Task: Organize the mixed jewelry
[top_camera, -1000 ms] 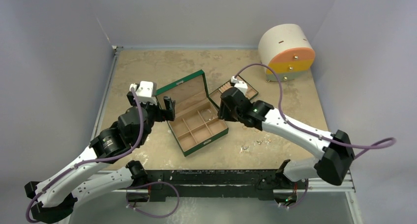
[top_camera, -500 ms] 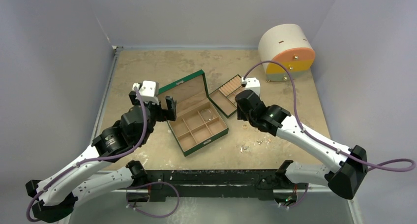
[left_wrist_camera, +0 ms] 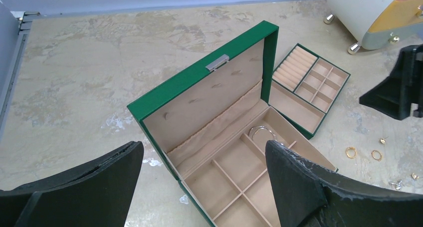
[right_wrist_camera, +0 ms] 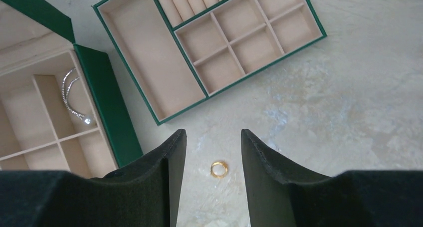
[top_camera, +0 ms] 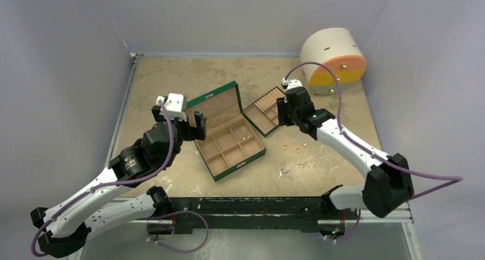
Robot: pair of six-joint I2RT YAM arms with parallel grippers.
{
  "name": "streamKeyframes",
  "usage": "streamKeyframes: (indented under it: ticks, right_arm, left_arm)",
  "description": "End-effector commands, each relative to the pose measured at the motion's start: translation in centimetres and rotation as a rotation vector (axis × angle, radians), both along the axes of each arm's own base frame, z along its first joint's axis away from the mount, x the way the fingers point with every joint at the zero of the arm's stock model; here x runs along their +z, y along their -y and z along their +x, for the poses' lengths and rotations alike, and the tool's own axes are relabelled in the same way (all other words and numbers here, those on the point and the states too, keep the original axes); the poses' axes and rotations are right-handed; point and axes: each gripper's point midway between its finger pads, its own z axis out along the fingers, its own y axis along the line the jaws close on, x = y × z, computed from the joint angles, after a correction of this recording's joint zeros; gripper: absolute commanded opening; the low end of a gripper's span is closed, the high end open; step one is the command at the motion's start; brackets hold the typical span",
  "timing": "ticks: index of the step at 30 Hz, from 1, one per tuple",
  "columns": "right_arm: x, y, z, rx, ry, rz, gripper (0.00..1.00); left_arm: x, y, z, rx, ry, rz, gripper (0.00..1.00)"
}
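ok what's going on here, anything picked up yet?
Nothing is held. The right gripper hangs over the table with its fingers apart. A gold ring lies on the table below the gap, near the loose tray. The left gripper hovers wide open by the open green box, touching nothing. One silver hoop lies in a box compartment. More small pieces sit loose on the table.

Robot lab test cell, plain lilac enclosure walls (top_camera: 63, 54), worn mottled tabletop (top_camera: 171, 77), black mounting rail (top_camera: 257, 206)
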Motion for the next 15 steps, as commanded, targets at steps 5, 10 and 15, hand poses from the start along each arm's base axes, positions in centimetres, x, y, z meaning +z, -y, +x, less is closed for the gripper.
streamKeyframes:
  ticks: [5,10,15]
  right_arm:
    - [-0.2,-3.8,4.5,0.151,0.005,0.104,0.48]
    - [-0.7,-5.2,6.3,0.198,0.005,0.141,0.49]
    - [-2.2,-6.1,7.3,0.226,-0.036,0.140,0.48]
  left_arm:
    - [0.5,-0.1,0.2,0.011,0.022,-0.004,0.92]
    - [0.5,-0.2,0.2,0.012,0.023,-0.008,0.92]
    - [0.5,-0.2,0.2,0.014,0.024,-0.006,0.92]
